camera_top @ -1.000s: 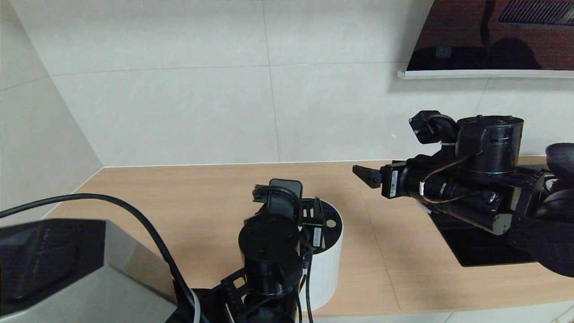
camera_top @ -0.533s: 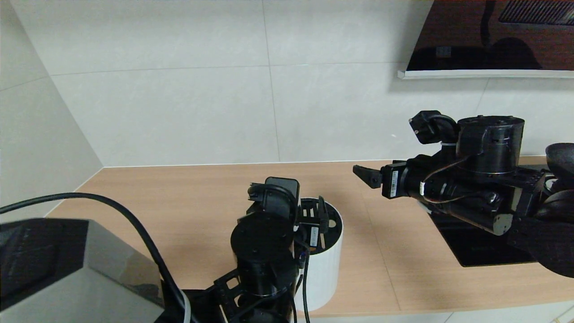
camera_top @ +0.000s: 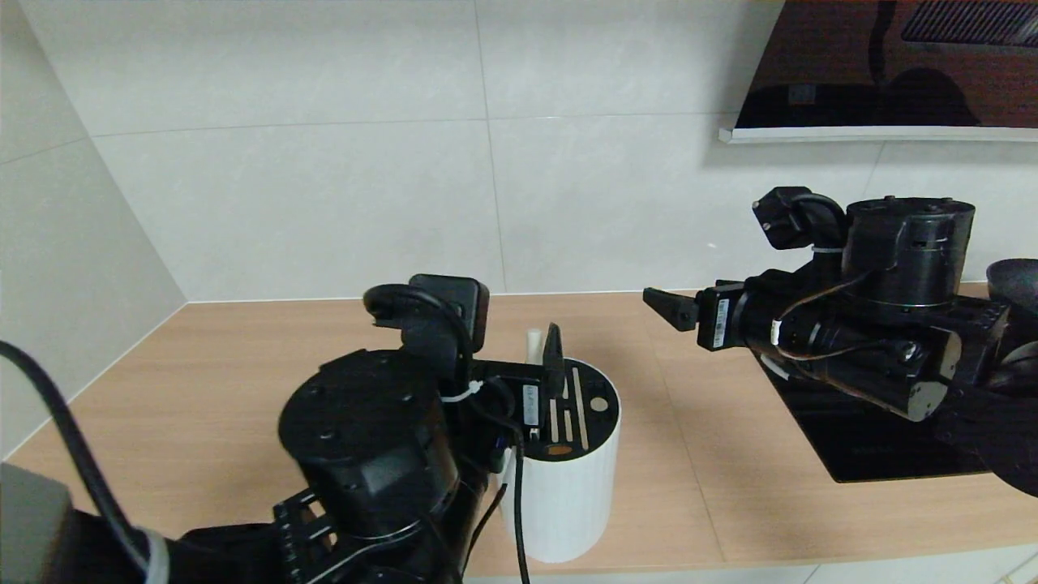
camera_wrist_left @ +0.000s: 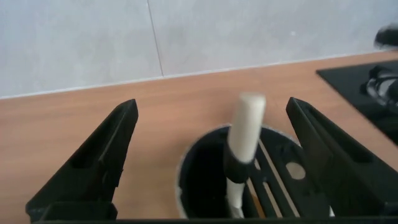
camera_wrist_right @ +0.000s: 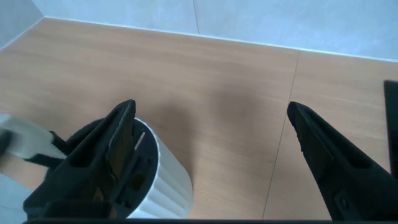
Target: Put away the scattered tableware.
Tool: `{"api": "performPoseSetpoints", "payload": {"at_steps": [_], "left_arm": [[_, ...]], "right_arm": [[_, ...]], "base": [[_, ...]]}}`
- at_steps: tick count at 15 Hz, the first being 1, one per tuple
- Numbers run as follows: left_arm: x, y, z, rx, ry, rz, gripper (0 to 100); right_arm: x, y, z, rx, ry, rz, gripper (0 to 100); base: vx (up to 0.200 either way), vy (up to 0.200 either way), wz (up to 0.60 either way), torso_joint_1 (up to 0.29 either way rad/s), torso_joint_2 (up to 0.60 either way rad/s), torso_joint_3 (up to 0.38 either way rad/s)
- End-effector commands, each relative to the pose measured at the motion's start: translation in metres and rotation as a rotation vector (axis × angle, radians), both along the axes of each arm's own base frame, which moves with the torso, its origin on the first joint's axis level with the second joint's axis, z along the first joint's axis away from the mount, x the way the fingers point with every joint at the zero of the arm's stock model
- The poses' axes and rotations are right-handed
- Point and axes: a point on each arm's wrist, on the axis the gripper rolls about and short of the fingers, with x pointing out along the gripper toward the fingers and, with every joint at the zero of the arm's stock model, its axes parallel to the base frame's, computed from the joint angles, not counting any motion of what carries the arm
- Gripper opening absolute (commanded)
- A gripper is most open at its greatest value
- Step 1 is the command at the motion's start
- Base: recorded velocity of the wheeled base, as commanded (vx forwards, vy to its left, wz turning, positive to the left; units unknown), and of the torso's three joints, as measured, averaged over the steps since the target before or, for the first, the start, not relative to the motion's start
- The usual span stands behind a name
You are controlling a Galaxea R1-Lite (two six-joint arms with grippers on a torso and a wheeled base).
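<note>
- My left gripper is hovering just above the holder, its fingers spread wide apart and gripping nothing.
- The holder, a white ribbed cylinder with a black slotted top, is standing upright on the wooden counter, near its front edge at about 6 o'clock in the head view.
- The utensil, with a pale handle and a dark band lower down, is standing nearly upright in the round opening of the holder's top, at about 10 o'clock on that top in the head view.
- The utensil's handle is rising between my left fingers; the left wrist view is showing clear gaps on both sides, so neither finger is touching it.
- Narrow slots and a small round hole are occupying the 3 o'clock side of the holder's top.
- My right gripper is hanging above the counter at about 2 o'clock from the holder, well apart from it, fingers likewise spread wide and carrying nothing.
- A black cooktop is lying at 3 o'clock from the holder, under my right arm.
- A dark range hood is hanging on the tiled wall at 1 o'clock.
</note>
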Motion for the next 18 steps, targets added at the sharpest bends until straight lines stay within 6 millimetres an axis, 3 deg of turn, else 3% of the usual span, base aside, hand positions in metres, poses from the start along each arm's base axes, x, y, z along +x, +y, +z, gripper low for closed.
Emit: {"api": "performPoseSetpoints", "payload": {"at_steps": [1,6,10,11,12,13,15,18], "left_arm": [[-0.018,0.024,0.033,-0.071,-0.058,-0.029,100],[-0.051,0.087,0.086,-0.138,-0.138,-0.039,100],[-0.071,0.140,0.081,-0.151,-0.173,0.064,100],[-0.071,0.140,0.081,-0.151,-0.173,0.064,100],[-0.091,0.172,0.083,-0.136,-0.223,0.158,100],[-0.096,0.180,0.082,-0.125,-0.231,0.184,100],[-0.128,0.214,0.071,-0.062,-0.240,0.295,100],[-0.176,0.242,0.054,0.003,-0.270,0.450,100]], "right_arm": [[-0.007,-0.008,0.013,0.026,-0.036,-0.007,100],[-0.046,-0.042,0.047,0.068,-0.162,-0.042,100],[-0.105,-0.096,0.048,0.045,-0.255,-0.127,100],[-0.105,-0.096,0.048,0.045,-0.255,-0.127,100],[-0.151,-0.123,0.053,0.094,-0.351,-0.165,100],[-0.163,-0.130,0.052,0.103,-0.373,-0.178,100],[-0.212,-0.158,0.041,0.079,-0.377,-0.292,100],[-0.274,-0.177,0.014,0.018,-0.378,-0.433,100]], "base": [[0.000,0.000,0.00,0.000,0.00,0.000],[0.000,0.000,0.00,0.000,0.00,0.000],[0.000,0.000,0.00,0.000,0.00,0.000],[0.000,0.000,0.00,0.000,0.00,0.000],[0.000,0.000,0.00,0.000,0.00,0.000],[0.000,0.000,0.00,0.000,0.00,0.000],[0.000,0.000,0.00,0.000,0.00,0.000],[0.000,0.000,0.00,0.000,0.00,0.000]]}}
